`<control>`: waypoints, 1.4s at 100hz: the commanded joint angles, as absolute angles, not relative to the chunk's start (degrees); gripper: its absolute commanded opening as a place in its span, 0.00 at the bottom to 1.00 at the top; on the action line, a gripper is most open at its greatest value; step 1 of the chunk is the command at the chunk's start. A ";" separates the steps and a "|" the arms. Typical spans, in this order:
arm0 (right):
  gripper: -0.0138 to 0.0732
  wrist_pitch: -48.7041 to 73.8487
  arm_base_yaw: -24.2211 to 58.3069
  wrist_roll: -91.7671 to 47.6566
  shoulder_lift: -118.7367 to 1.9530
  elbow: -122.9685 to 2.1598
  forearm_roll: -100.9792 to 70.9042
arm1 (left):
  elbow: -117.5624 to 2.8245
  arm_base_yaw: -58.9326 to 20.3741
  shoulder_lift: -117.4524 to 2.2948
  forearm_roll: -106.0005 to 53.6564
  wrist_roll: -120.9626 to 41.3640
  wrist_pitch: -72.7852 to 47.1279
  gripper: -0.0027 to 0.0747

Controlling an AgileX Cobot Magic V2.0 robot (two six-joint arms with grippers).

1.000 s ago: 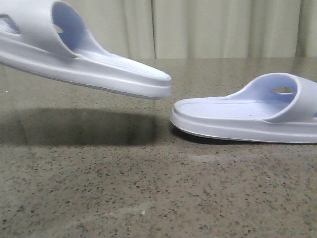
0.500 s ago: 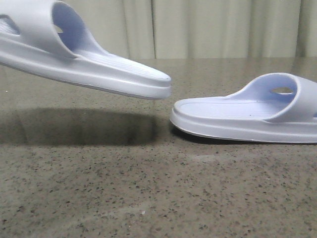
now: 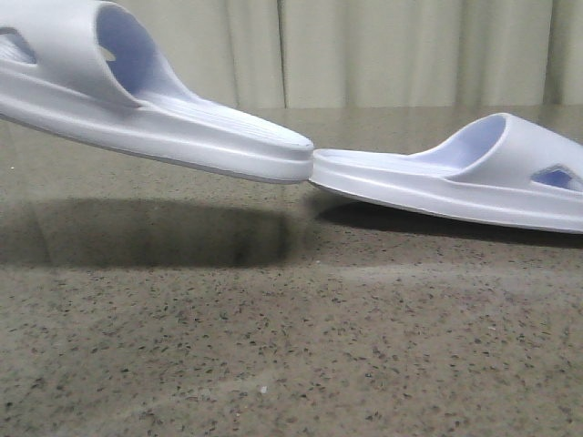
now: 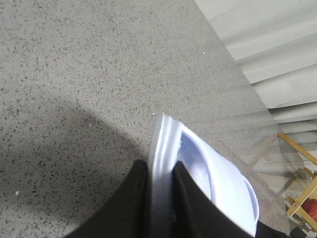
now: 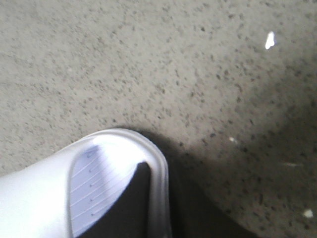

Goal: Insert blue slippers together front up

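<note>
Right gripper (image 5: 156, 218) clamped on rim of right slipper (image 3: 474, 177); slipper newly raised off table (image 3: 291, 346), tilted, where it lay flat a moment ago. Its end now meets left slipper (image 3: 146, 109), held aloft by left gripper (image 4: 158, 198), pinched shut. Pair airborne, ready to nest. No containers visible.

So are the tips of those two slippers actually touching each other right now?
Cannot tell. In the front view the left slipper and right slipper meet tip to tip with no visible gap, but one could sit behind the other; neither wrist view shows both.
</note>
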State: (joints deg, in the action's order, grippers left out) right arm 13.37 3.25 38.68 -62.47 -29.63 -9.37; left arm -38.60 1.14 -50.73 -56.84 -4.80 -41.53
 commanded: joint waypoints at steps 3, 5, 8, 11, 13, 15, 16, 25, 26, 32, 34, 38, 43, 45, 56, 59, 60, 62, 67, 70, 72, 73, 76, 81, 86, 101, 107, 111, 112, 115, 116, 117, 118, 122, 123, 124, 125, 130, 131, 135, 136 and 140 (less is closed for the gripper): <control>0.04 6.98 2.97 38.74 -62.02 -30.93 -9.40 | -40.09 1.26 -50.06 -60.49 -4.71 -40.29 0.06; 0.04 6.29 2.97 38.74 -61.94 -30.93 -9.54 | -40.09 1.26 -50.06 -60.49 -4.71 -40.29 0.06; 0.04 5.42 2.97 38.74 -61.68 -30.93 -9.88 | -40.09 1.26 -50.06 -60.62 -4.71 -40.29 0.06; 0.04 4.37 2.97 38.74 -61.33 -30.93 -10.26 | -40.09 1.26 -50.06 -60.70 -4.71 -40.29 0.06; 0.04 3.96 2.97 38.74 -61.17 -30.93 -10.39 | -40.09 1.26 -50.06 -60.70 -4.71 -40.29 0.06; 0.04 3.41 2.97 38.74 -60.76 -30.93 -10.50 | -40.09 1.26 -50.06 -60.85 -4.71 -40.29 0.06; 0.04 3.17 2.97 38.74 -60.59 -31.04 -10.49 | -40.09 1.26 -50.06 -60.95 -4.71 -40.29 0.06; 0.04 1.66 2.97 38.74 -58.15 -31.25 -10.70 | -40.09 1.26 -50.06 -61.22 -4.71 -40.17 0.06; 0.04 1.67 2.97 38.74 -57.71 -31.25 -10.70 | -40.09 1.26 -50.06 -61.21 -4.71 -40.17 0.06; 0.04 1.67 2.97 38.74 -55.86 -31.90 -10.70 | -40.09 1.26 -50.06 -61.33 -4.71 -40.04 0.06; 0.04 1.67 2.97 38.74 -55.13 -32.18 -10.70 | -40.09 1.26 -50.06 -61.43 -4.71 -39.94 0.06; 0.04 1.67 2.97 38.74 -53.61 -32.88 -10.70 | -40.09 1.26 -50.06 -61.55 -4.71 -39.82 0.06; 0.04 1.67 2.97 38.74 -51.88 -33.73 -10.70 | -40.09 1.26 -50.06 -61.69 -4.71 -39.56 0.06; 0.04 1.67 2.97 38.74 -51.18 -34.14 -10.70 | -40.09 1.26 -50.06 -61.69 -4.71 -39.56 0.06; 0.04 2.13 2.97 38.74 -47.80 -36.24 -10.70 | -40.09 1.26 -50.06 -61.69 -4.71 -39.18 0.06; 0.04 2.52 2.97 38.74 -46.79 -36.90 -10.59 | -40.09 1.26 -50.06 -61.69 -4.71 -39.18 0.06; 0.04 2.66 2.97 38.74 -46.58 -37.02 -10.59 | -40.09 1.26 -50.06 -61.69 -4.71 -39.18 0.06; 0.04 3.14 2.97 38.74 -46.05 -37.40 -10.44 | -40.09 1.26 -50.06 -61.81 -4.71 -39.18 0.06; 0.04 4.89 2.97 38.74 -44.97 -38.30 -10.44 | -40.09 1.26 -50.06 -62.05 -4.71 -39.18 0.06; 0.04 6.27 2.97 38.74 -44.44 -38.75 -10.44 | -40.09 1.26 -50.06 -62.33 -4.71 -39.18 0.06; 0.04 7.17 2.97 38.74 -44.09 -39.02 -10.44 | -40.09 1.26 -50.06 -62.59 -4.71 -39.18 0.06; 0.04 7.36 3.09 38.74 -43.92 -39.16 -10.44 | -40.09 1.26 -50.06 -62.61 -4.71 -39.18 0.06; 0.04 8.17 3.23 38.74 -43.48 -39.39 -10.44 | -40.09 1.26 -50.06 -62.75 -4.71 -39.18 0.06; 0.04 8.93 3.66 38.74 -43.03 -39.51 -10.44 | -40.09 1.26 -50.06 -63.02 -4.71 -39.18 0.06; 0.04 9.15 4.41 38.74 -42.56 -39.51 -10.44 | -40.09 1.26 -50.06 -63.64 -4.71 -39.18 0.06; 0.04 9.55 8.60 38.74 -42.13 -39.51 -11.69 | -40.09 1.26 -50.06 -66.52 -6.22 -40.23 0.06; 0.04 9.55 10.81 38.74 -42.13 -39.51 -12.17 | -40.09 1.26 -50.06 -68.18 -7.37 -40.84 0.06; 0.04 9.43 12.26 38.74 -42.13 -39.51 -12.18 | -40.09 1.26 -50.06 -69.29 -8.03 -41.49 0.06; 0.04 9.43 12.48 38.74 -42.13 -39.51 -12.18 | -40.09 1.26 -50.06 -69.60 -8.16 -41.58 0.06; 0.04 9.43 13.34 38.74 -42.13 -39.51 -12.18 | -40.09 1.26 -50.06 -70.23 -8.32 -42.02 0.06; 0.04 9.43 13.73 38.74 -42.13 -39.51 -12.18 | -40.09 1.26 -50.06 -70.40 -8.45 -42.13 0.06; 0.04 9.43 13.93 38.74 -42.13 -39.51 -12.18 | -40.09 1.26 -50.06 -70.80 -8.75 -42.15 0.06; 0.04 9.43 14.29 38.74 -42.13 -39.51 -12.18 | -40.09 1.26 -50.06 -70.97 -8.94 -42.25 0.06; 0.04 9.43 15.13 38.74 -42.13 -39.51 -12.27 | -40.09 1.26 -50.06 -72.08 -9.79 -42.85 0.06; 0.04 9.43 15.41 38.74 -42.13 -39.51 -12.27 | -40.09 1.26 -50.06 -72.22 -9.84 -42.85 0.06; 0.04 9.43 15.55 38.74 -42.13 -39.51 -12.38 | -40.09 1.26 -50.06 -72.54 -10.05 -43.01 0.06; 0.04 9.43 15.82 38.74 -42.13 -39.51 -12.38 | -40.09 1.26 -50.06 -72.72 -10.19 -43.14 0.06; 0.04 9.43 16.64 38.74 -42.13 -39.51 -12.52 | -40.09 1.26 -50.06 -73.90 -10.89 -43.84 0.06; 0.04 9.43 16.66 38.74 -42.13 -39.51 -12.52 | -40.09 1.26 -50.06 -74.18 -10.99 -44.03 0.06; 0.04 9.43 17.23 38.74 -42.13 -39.51 -12.82 | -40.09 1.26 -50.06 -75.06 -11.12 -44.75 0.06; 0.04 9.43 17.30 38.74 -42.13 -39.51 -12.82 | -40.09 1.26 -50.06 -75.23 -11.28 -44.98 0.06; 0.04 9.43 17.65 38.74 -42.13 -39.51 -12.91 | -40.09 1.26 -50.06 -76.35 -12.28 -45.47 0.06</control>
